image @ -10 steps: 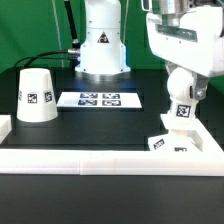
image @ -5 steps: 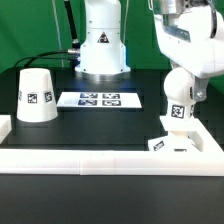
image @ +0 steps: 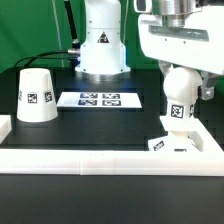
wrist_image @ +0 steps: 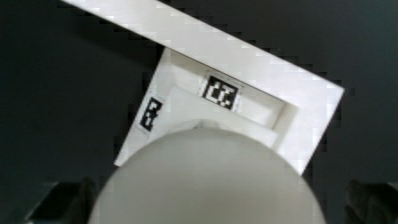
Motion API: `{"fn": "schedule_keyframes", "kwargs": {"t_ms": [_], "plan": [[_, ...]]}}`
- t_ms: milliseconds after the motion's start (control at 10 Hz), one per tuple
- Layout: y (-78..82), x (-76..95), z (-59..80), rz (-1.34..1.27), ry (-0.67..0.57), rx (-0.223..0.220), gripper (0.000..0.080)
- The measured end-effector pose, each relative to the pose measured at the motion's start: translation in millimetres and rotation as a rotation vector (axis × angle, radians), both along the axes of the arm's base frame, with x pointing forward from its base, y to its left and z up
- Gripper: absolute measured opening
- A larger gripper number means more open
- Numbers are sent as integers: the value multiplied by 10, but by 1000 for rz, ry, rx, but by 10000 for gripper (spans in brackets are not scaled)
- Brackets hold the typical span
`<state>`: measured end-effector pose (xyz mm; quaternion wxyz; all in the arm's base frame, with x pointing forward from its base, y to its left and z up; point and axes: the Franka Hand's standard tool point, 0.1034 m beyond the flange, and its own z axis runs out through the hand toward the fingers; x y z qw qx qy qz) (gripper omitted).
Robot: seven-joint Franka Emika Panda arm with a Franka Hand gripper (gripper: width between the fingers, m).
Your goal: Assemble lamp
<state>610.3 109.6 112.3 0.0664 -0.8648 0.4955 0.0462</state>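
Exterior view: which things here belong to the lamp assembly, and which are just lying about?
Belong to the job:
shade
bulb
base

Just lying about:
marker board
white rail along the table edge

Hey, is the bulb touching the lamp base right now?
Yes. The exterior view shows the bulb overlapping the base, white on white, with no clear gap; in the wrist view the bulb's head hides the joint.
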Motion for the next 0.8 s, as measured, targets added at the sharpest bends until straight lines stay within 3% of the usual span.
{"fn": "schedule_keyframes", "kwargs": {"t_ms": [600, 700, 800], "plan": [[-8, 1, -3, 449, -74, 6, 698], [-14, -1, -8, 544, -85, -1, 698], [-24, -10, -25, 683, -89, -46, 698]]}}
